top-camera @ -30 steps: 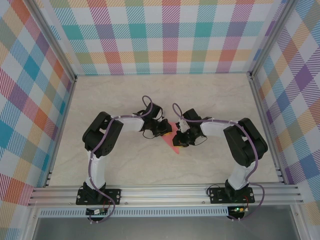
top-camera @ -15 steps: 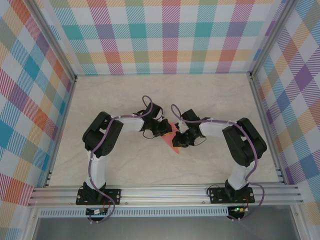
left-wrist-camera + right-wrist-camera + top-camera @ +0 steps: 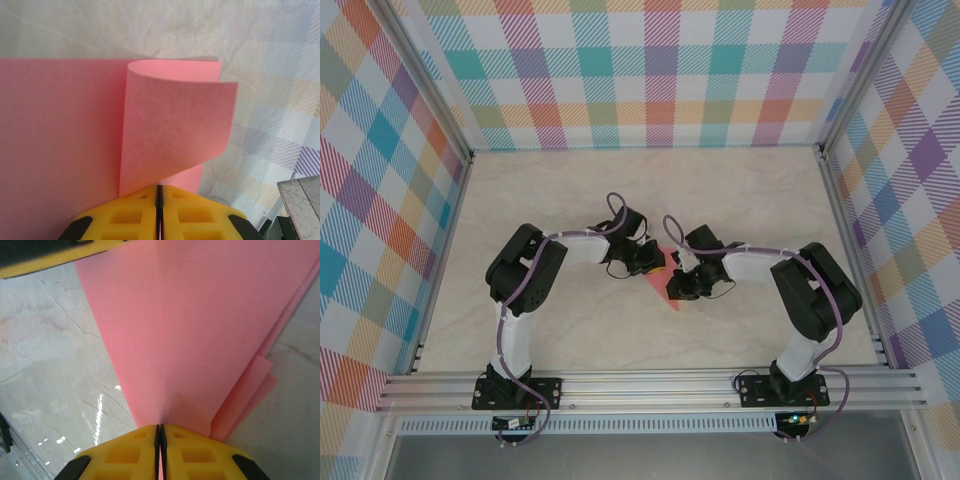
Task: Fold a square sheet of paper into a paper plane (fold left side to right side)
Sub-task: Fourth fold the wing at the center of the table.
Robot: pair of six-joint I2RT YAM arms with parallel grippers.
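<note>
overall: two black arms bend inward and meet over a small pink paper (image 3: 671, 296) near the middle of a pale marbled surface (image 3: 750, 200), with plaid walls (image 3: 660, 60) around it.
left hand (image 3: 656, 262): seen close up from the left wrist (image 3: 159, 192), yellow fingers (image 3: 125, 215) pressed together, clamped on the lower edge of a flap of the paper (image 3: 60, 130); the flap curls up and over the flat part.
pink paper: folded, held between the two hands, with one pointed corner poking toward the near edge.
right hand (image 3: 676, 288): seen close up from the right wrist (image 3: 159, 430), yellow fingers (image 3: 125, 450) together, pinching the paper (image 3: 200, 315) where a centre crease runs into them; layered edges fan out on the right.
</note>
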